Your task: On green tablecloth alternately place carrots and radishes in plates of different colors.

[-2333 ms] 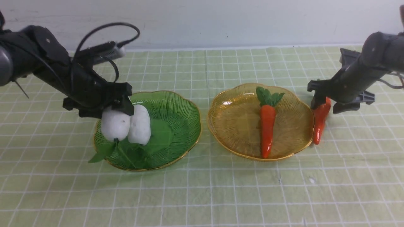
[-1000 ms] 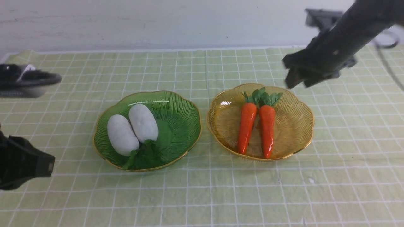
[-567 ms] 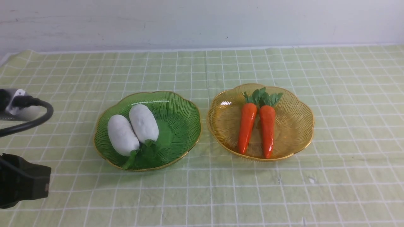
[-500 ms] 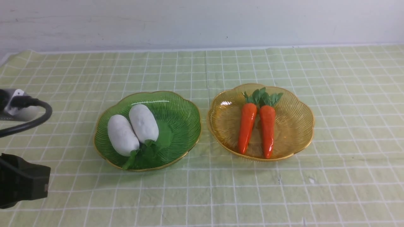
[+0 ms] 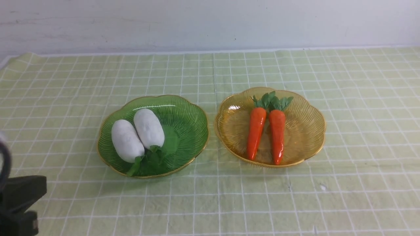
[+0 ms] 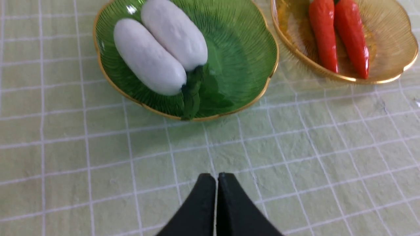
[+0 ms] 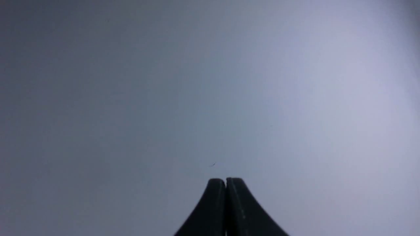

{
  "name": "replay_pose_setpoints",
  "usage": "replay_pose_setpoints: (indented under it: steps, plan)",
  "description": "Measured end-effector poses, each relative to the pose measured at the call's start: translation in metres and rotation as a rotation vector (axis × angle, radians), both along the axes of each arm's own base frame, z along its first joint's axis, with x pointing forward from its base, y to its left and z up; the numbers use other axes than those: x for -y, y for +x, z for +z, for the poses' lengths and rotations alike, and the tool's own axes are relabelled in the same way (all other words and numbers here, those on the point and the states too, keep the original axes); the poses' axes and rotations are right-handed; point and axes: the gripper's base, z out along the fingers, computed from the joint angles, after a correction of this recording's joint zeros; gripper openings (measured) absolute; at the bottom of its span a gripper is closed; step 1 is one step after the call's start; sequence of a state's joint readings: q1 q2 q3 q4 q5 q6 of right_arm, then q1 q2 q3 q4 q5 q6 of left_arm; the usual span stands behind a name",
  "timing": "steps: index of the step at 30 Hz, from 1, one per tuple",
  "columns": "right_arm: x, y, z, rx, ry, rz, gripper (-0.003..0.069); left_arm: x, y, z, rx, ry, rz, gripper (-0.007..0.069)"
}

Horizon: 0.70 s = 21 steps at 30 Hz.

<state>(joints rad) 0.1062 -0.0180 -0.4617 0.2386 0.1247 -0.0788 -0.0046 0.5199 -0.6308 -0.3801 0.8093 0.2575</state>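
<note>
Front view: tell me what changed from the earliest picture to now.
The left arm released the second radish into the green plate beside the first, then pulled back to the near left corner. The right arm put the second carrot into the yellow plate left of the first and left the front view. Both arms' jaws are now shut. The plates, first radish and first carrot stayed put.
</note>
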Motion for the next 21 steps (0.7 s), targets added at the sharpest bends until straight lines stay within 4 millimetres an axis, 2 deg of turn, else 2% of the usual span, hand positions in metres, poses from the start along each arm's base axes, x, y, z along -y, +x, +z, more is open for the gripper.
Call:
replay_pose_setpoints:
  steps: [1, 4, 8, 11, 21]
  plan:
    - [0.000, 0.000, -0.001, -0.009, -0.006, -0.001, -0.0014, 0.000, -0.012, -0.003, 0.061, -0.003, 0.006, -0.0008]
    - [-0.001, 0.001, -0.002, -0.024, -0.010, 0.001, -0.0014, -0.002, -0.032, -0.017, 0.161, -0.007, 0.024, -0.0008]
    - [-0.001, 0.001, -0.002, -0.025, -0.011, 0.001, -0.0014, -0.001, -0.045, -0.032, 0.227, -0.050, 0.036, -0.0008]
    - [-0.001, 0.001, -0.003, -0.026, -0.011, 0.001, -0.0014, -0.001, -0.052, -0.039, 0.251, -0.060, 0.033, -0.0008]
    - [-0.001, 0.001, -0.003, -0.026, -0.011, 0.001, -0.0014, 0.000, -0.057, -0.042, 0.261, -0.044, 0.020, -0.0008]
